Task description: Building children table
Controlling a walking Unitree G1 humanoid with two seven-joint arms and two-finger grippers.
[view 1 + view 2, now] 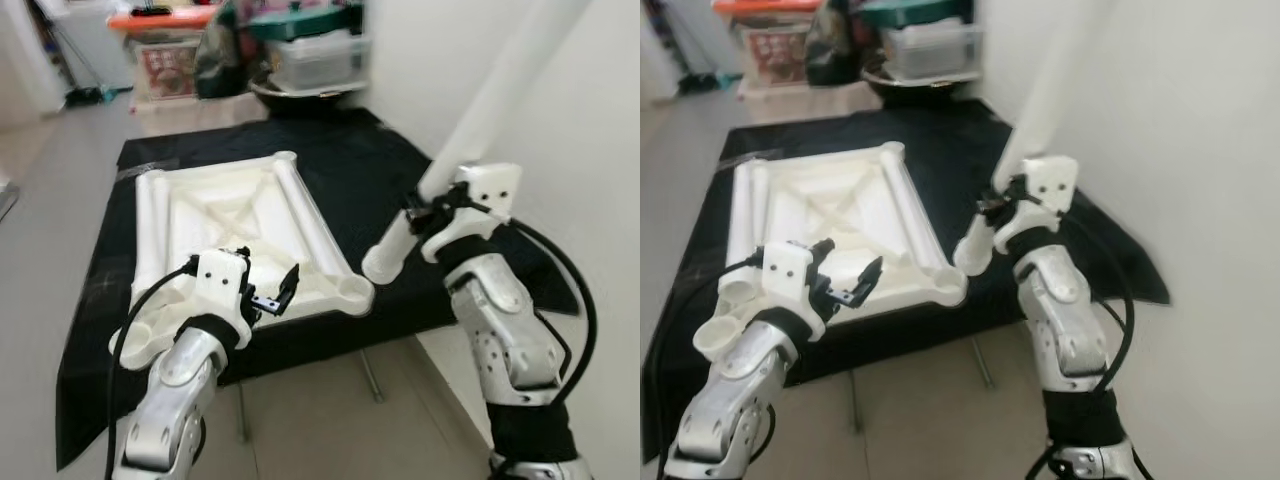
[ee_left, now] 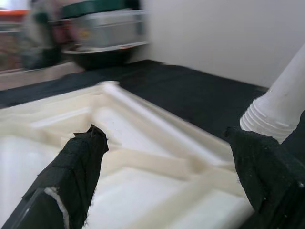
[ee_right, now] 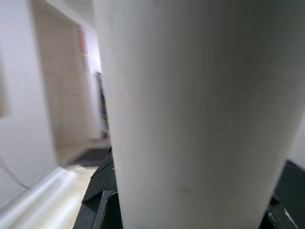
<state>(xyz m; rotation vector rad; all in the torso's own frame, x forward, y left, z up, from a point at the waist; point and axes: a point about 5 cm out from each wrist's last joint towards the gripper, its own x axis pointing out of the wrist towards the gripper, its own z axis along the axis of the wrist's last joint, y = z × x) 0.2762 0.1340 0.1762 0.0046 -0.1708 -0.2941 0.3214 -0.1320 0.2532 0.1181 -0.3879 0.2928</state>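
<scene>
A white plastic tabletop [image 1: 240, 235] lies upside down on a black mat [image 1: 370, 180], its ribbed underside up, with round leg sockets at the corners. My left gripper [image 1: 272, 290] hovers open over the tabletop's near edge, nothing between its black fingers [image 2: 78, 164]. My right gripper [image 1: 425, 215] is shut on a long white table leg [image 1: 480, 120], held slanted above the mat. The leg's threaded lower end [image 1: 383, 262] hangs just right of the tabletop's near right corner socket [image 1: 355, 292]. The leg's shaft [image 3: 190, 109] fills the right wrist view.
The white wall [image 1: 580, 150] runs close along my right side. Storage boxes [image 1: 310, 50] and a bag are stacked at the far end of the room. Bare tiled floor [image 1: 330, 420] lies between me and the mat, with two thin metal legs of the table under the mat standing on it.
</scene>
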